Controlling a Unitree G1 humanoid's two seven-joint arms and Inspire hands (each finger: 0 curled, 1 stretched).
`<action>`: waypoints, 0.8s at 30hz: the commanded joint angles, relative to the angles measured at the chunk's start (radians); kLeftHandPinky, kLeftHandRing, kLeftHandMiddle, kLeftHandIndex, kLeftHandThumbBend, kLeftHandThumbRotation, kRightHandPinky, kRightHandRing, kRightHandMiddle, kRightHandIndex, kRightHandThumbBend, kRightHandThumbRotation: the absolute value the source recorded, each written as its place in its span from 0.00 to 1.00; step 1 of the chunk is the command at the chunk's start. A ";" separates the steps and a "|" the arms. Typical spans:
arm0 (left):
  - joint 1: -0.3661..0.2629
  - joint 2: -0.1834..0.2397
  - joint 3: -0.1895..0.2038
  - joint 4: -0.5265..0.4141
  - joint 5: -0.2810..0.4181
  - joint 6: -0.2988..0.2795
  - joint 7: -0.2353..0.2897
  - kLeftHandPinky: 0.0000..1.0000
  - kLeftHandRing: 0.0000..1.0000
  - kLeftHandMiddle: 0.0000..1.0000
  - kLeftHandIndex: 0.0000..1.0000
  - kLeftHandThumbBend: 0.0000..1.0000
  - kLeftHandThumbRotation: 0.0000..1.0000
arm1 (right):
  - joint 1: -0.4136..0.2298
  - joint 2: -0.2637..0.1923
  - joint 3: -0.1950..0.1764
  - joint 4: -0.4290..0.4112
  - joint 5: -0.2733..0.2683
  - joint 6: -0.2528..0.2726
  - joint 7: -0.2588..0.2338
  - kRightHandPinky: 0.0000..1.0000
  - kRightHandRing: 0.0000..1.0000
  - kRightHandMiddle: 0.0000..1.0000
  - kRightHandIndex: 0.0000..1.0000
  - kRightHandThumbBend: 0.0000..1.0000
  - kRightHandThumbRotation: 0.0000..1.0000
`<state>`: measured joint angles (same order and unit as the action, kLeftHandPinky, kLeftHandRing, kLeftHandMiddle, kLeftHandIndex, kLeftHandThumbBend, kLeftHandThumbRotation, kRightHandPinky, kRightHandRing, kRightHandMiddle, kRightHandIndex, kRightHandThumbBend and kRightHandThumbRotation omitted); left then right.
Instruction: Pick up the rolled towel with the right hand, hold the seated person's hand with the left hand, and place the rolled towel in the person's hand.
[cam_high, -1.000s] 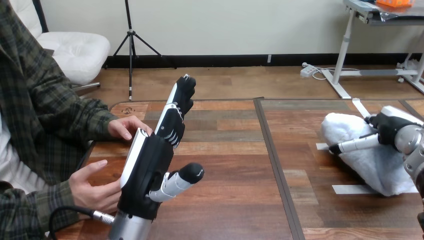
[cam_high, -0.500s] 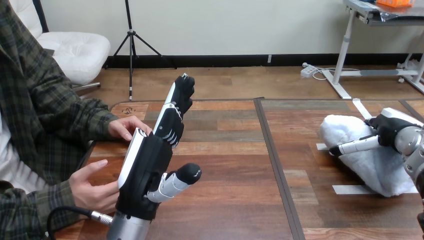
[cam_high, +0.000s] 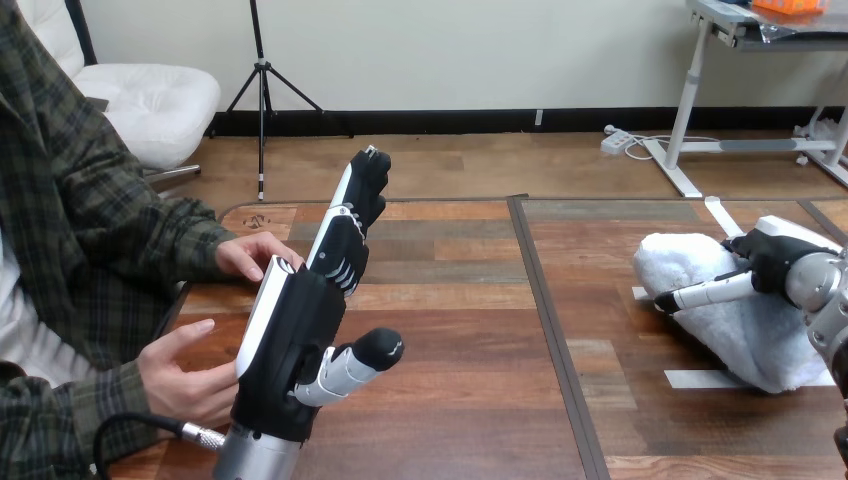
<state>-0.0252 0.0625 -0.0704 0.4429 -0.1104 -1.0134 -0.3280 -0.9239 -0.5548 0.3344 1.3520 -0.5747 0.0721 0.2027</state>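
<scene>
Head view of the table (cam_high: 460, 400), with positions given from the dark seam (cam_high: 545, 300) that runs down its top.

Far left of the seam, at the table's edge, two hands of the seated person are seen. The person's farther hand (cam_high: 252, 254) is laid palm down on the table. The person's nearer hand (cam_high: 185, 372) is held above the table's edge with its palm turned toward the seam.

Nearer the seam, but on the same side, the left robot hand (cam_high: 292, 345) is raised on its silver forearm. It is released: its fingers (cam_high: 345, 235) are held straight and point away from the robot, its thumb (cam_high: 362, 357) is stretched toward the seam, and nothing is held in it. Its white back is turned to the person. The nearer hand lies just beside that back; contact cannot be confirmed. The farther hand's fingertips lie just beside its upper edge.

Right of the seam, the rolled towel (cam_high: 735, 325), white and fluffy, lies on the table between two white tape strips (cam_high: 700, 378). The right robot hand (cam_high: 775, 262) lies over the towel, its thumb stretched across it toward the seam. Whether the towel is grasped cannot be told.
</scene>
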 joint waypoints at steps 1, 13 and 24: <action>-0.026 -0.004 -0.013 -0.046 -0.020 0.002 -0.007 0.99 1.00 1.00 1.00 1.00 0.82 | -0.015 0.007 0.013 -0.007 -0.006 -0.014 0.004 0.77 0.90 0.92 0.93 0.95 0.53; -0.026 -0.009 -0.013 -0.055 -0.012 0.007 -0.004 0.99 1.00 1.00 1.00 1.00 0.83 | -0.005 0.013 0.044 -0.001 -0.031 0.003 -0.031 0.66 0.83 0.89 0.91 1.00 0.55; -0.024 -0.007 -0.010 -0.058 -0.002 0.007 0.001 0.98 1.00 1.00 1.00 1.00 0.83 | 0.002 0.042 -0.024 -0.010 0.035 0.042 -0.116 0.57 0.75 0.81 0.81 0.99 0.32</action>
<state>-0.0171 0.0599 -0.0768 0.4357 -0.1086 -1.0055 -0.3348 -0.9209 -0.5465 0.3430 1.3519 -0.5712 0.0959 0.1425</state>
